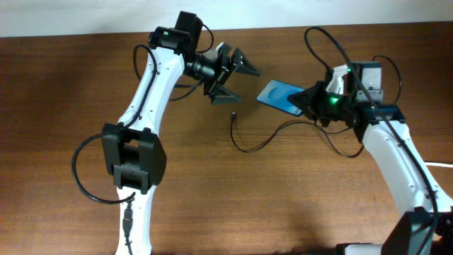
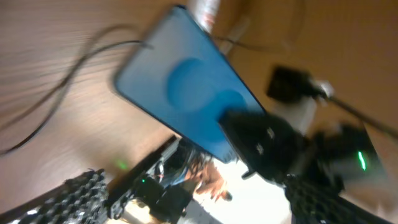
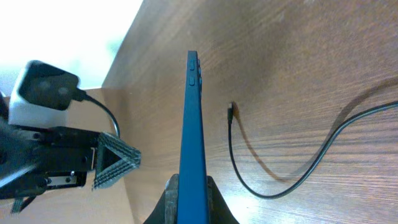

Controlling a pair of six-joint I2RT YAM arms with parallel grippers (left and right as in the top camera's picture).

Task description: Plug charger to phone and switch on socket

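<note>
While right pincer (image 1: 305, 101) grips phone (image 1: 277, 94), charger (image 3: 230, 134) unplugged

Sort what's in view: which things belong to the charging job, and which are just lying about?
Job: phone, gripped by right end effector; charger, loose on table, unplugged; open left end effector. Socket partly in view.
Lying about: the arms' own black cables.

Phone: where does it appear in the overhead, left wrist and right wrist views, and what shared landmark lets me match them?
Overhead: the phone is right of centre, held by the right tool.
Left wrist: the phone fills the middle, blue back towards the camera.
Right wrist: the phone is edge-on, running up the middle from the bottom edge.
Shared landmark: the charger cable beside it.
</note>
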